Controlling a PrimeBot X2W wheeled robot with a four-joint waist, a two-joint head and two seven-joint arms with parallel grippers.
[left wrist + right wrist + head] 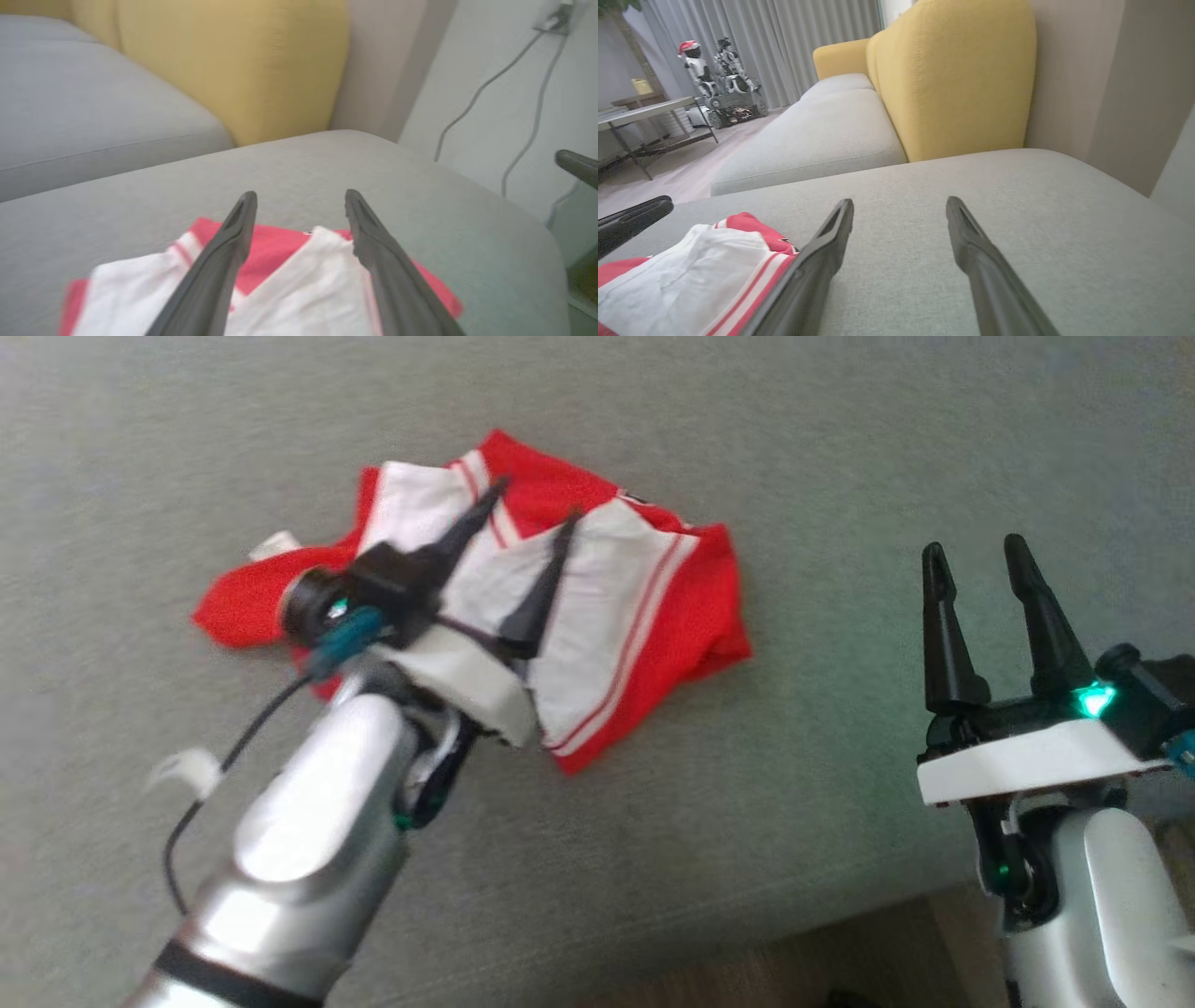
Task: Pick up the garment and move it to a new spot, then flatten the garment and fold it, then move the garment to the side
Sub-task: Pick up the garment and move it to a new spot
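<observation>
Currently, the garment (616,616), a red and white piece with striped edging, lies loosely bunched on the grey sofa seat (840,448), a little left of centre in the head view. The left pincer (539,499) reaches in from the lower left of that frame and sits over the garment's white panel, its two dark fingers spread apart with nothing clamped between them; whether the tips touch the cloth cannot be told. In the left wrist view the left pincer (301,193) shows the same gap, with the garment (289,289) spread beneath and between the fingers at the bottom of the frame and a yellow backrest (233,70) at the top. The right pincer (975,549) stands at the lower right of the head view, well apart from the garment, fingers pointing up and held apart, empty. In the right wrist view the right pincer (899,201) hangs over bare grey seat, with the garment (691,270) at the lower left of the frame beside its left finger
</observation>
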